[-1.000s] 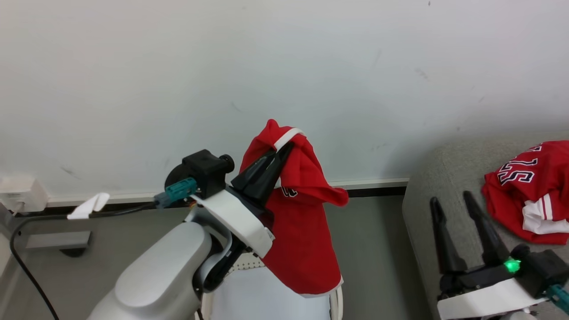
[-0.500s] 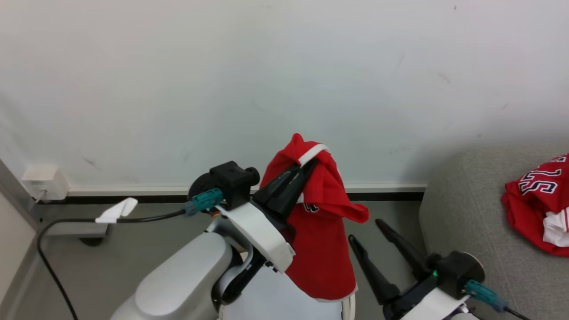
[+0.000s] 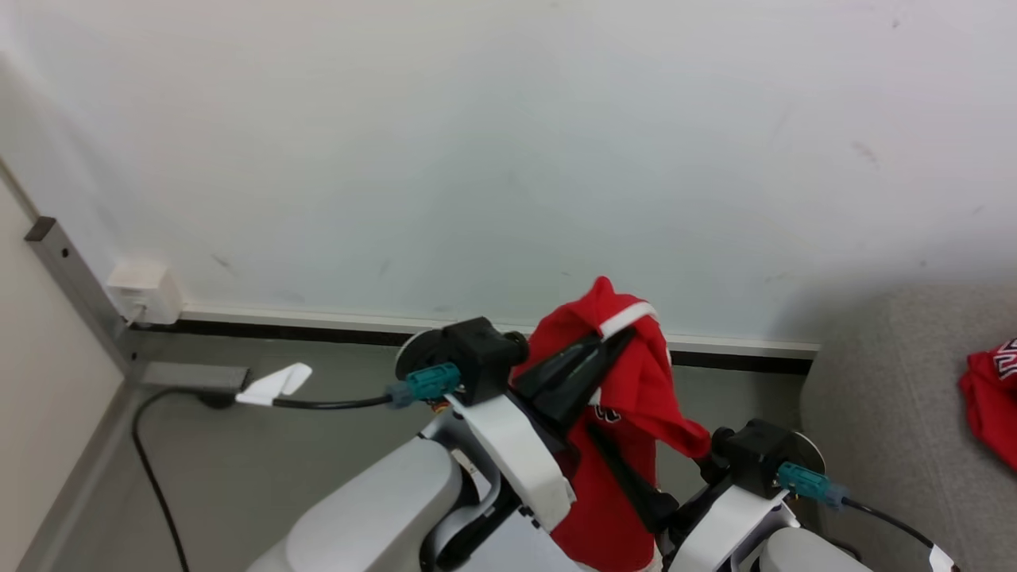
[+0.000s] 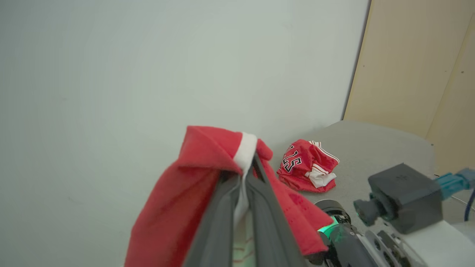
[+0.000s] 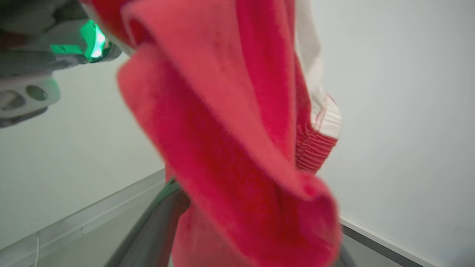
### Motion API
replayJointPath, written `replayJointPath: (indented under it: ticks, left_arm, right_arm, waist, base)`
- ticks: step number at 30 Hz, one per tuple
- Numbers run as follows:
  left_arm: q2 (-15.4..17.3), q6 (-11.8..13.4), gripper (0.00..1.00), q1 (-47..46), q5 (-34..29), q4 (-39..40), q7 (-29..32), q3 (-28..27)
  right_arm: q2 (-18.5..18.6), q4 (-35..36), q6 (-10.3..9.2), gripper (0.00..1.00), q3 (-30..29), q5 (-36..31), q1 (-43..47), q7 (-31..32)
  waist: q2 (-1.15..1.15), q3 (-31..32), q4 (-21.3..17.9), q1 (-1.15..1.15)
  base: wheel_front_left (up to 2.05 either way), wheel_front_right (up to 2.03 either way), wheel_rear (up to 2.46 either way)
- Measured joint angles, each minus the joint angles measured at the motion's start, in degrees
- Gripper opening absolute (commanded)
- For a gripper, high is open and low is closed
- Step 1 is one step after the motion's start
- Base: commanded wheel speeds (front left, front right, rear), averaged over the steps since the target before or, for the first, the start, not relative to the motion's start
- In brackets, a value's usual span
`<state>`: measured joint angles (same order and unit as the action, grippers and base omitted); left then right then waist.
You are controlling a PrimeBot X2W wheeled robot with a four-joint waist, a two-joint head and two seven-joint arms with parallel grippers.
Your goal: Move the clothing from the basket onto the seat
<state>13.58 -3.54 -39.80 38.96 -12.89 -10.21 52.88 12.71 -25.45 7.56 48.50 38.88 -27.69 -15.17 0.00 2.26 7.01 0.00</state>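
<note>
Grey woven sofa, pale wall, dark skirting, grey floor

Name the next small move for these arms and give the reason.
Probably close the jaws of the right gripper on the hanging red garment: they stand open with the cloth between them, while the left gripper, shut on its trim, holds it aloft short of the sofa.

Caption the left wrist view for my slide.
Left gripper pinches a red garment; a second garment lies crumpled on the grey sofa.

Lettered garment (on the seat) partly cut off at right edge of head view.
</note>
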Motion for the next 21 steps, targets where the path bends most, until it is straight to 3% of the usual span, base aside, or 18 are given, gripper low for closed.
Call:
replayJointPath:
  ticks: [13, 14, 15, 17, 18, 21]
  left_arm:
    - [-1.25, -0.7, 0.0, 0.04, 0.13, 1.04, 1.12, 1.98]
    - [-1.24, -0.7, 0.0, 0.04, 0.15, 1.13, 1.13, 2.01]
    - [-1.21, -0.69, 0.0, 0.04, 0.2, 1.22, 1.13, 2.05]
    - [-1.16, -0.65, 0.0, 0.04, 0.25, 1.32, 1.15, 2.11]
    - [-1.07, -0.6, 0.0, 0.05, 0.3, 1.32, 1.2, 2.12]
    - [-0.7, -0.42, 0.0, 0.05, 0.37, 1.15, 1.2, 2.04]
  right_arm:
    - [-2.33, -7.04, 0.0, 1.0, 4.26, 5.26, -2.71, -0.01]
    - [-2.61, -7.48, 0.0, 0.92, 4.53, 5.58, -2.77, 0.0]
    - [-2.82, -7.88, -0.01, 0.62, 4.77, 5.61, -2.77, 0.0]
    - [-3.19, -8.16, -0.01, 0.11, 4.8, 5.95, -2.78, 0.0]
    - [-3.28, -8.31, 0.0, 0.0, 4.8, 6.15, -2.8, 0.0]
    - [-3.43, -8.51, -0.01, 0.0, 4.74, 6.65, -2.81, 0.0]
  waist:
    - [0.0, 0.72, 4.37, 0.0]
    - [0.0, 0.73, 4.52, 0.0]
    - [0.0, 0.73, 4.66, 0.0]
    - [0.0, 0.73, 4.89, 0.0]
    - [0.0, 0.74, 4.96, 0.0]
    - [0.0, 0.75, 4.99, 0.0]
  base:
    - [0.0, 0.0, 0.0]
    - [0.0, 0.0, 0.0]
    - [0.0, 0.0, 0.0]
    - [0.0, 0.0, 0.0]
    - [0.0, 0.0, 0.0]
    - [0.0, 0.0, 0.0]
